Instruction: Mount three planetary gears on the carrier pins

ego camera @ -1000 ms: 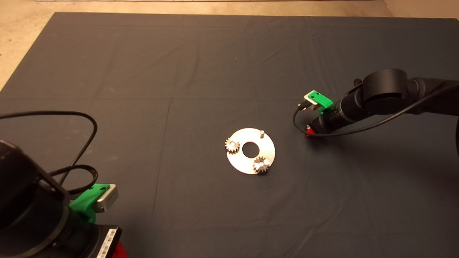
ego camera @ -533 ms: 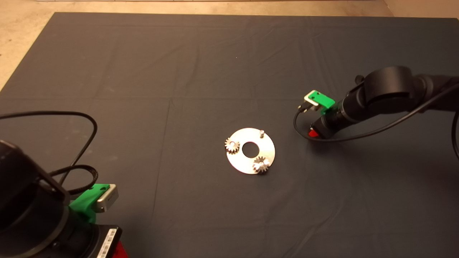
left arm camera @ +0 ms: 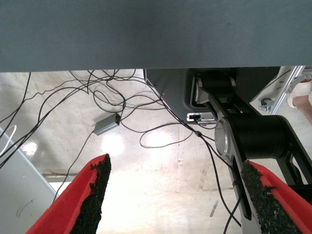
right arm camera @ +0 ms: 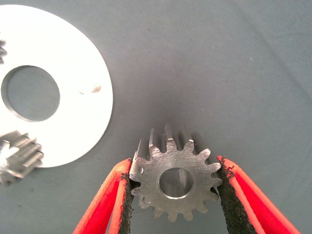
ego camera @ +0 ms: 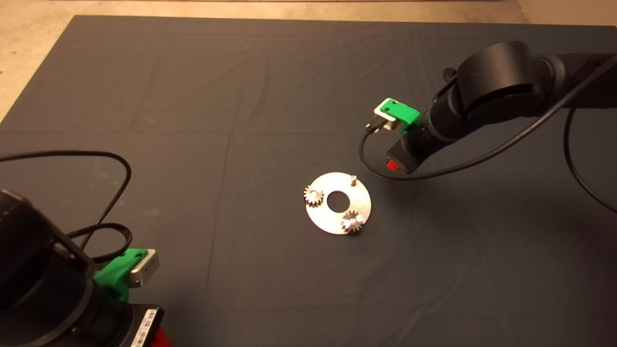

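Note:
The round silver disc (ego camera: 323, 216) lies mid-mat. Two planetary gears sit on carrier pins, one on the left (ego camera: 313, 196) and one at the near right (ego camera: 352, 221). The third pin (ego camera: 353, 179) at the far side is bare. My right gripper (ego camera: 393, 165) hovers just right of and beyond the disc, shut on the third gear (right arm camera: 175, 183), which is hidden in the head view. The right wrist view shows the gear flat between the pads, with the disc (right arm camera: 78, 122), the bare pin (right arm camera: 90, 88) and a mounted gear (right arm camera: 17, 155) beside it. My left gripper (left arm camera: 178, 204) is parked at the mat's near left edge, open.
The dark mat (ego camera: 241, 96) covers the table, with bare floor (ego camera: 29, 29) beyond its far left corner. The left wrist view looks at the floor with cables (left arm camera: 122, 105) and the robot's base (left arm camera: 253, 141).
My right arm has risen from the mat and moved left and farther back, closer to the disc's bare pin, carrying the gear. The left arm has not moved.

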Tool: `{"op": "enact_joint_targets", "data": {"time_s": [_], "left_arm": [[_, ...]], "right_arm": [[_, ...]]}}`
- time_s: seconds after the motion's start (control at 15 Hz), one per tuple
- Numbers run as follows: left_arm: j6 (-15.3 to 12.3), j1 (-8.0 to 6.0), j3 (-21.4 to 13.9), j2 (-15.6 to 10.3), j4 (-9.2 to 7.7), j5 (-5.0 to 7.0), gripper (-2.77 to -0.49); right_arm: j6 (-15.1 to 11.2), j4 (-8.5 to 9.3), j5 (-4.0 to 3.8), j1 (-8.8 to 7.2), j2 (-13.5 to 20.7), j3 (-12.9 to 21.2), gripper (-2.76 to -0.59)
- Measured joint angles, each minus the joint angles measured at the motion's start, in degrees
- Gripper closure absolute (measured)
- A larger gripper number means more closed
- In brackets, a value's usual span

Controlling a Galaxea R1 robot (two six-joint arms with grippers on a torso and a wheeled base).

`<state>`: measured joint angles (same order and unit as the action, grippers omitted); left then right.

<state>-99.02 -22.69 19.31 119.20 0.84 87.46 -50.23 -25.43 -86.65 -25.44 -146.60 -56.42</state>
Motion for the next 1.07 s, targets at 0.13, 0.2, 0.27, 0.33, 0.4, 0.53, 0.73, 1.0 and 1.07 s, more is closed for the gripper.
{"op": "enact_joint_targets", "data": {"time_s": [0.13,0.2,0.27,0.33,0.4,0.53,0.73,1.0,1.07], "left_arm": [[-0.01,0.00,0.00,0.17,0.00,-0.02,-1.89],[-0.01,0.00,0.00,0.17,0.00,0.00,-1.89],[-0.01,0.00,0.00,0.17,0.00,0.00,-1.89],[-0.01,0.00,0.00,0.19,0.00,0.00,-1.89],[-0.01,0.00,0.00,0.23,0.00,-0.02,-1.89],[0.01,0.00,0.00,0.50,0.00,-0.02,-1.89],[-0.01,0.00,0.00,0.50,0.00,0.00,-1.89],[-0.01,0.00,0.00,0.50,0.00,-0.02,-1.89],[-0.01,0.00,0.00,0.50,0.00,-0.02,-1.89]], "right_arm": [[-0.64,1.37,-0.81,0.06,-0.72,-0.90,-1.07],[-0.65,1.56,-0.98,0.05,-1.03,-1.98,-1.07],[-0.65,1.58,-0.88,0.06,-1.38,-3.24,-1.07],[-0.65,1.62,-0.76,0.09,-1.69,-4.08,-1.07],[-0.65,1.67,-0.61,0.26,-1.93,-4.58,-1.07],[-0.68,1.71,-0.77,1.02,-2.76,-5.76,-1.07],[-0.90,1.82,-0.34,1.69,-5.66,-7.60,-1.07],[-2.80,1.84,0.07,1.66,-7.54,-8.81,-1.07],[-3.09,1.84,0.65,1.66,-7.56,-8.81,-1.07]]}}
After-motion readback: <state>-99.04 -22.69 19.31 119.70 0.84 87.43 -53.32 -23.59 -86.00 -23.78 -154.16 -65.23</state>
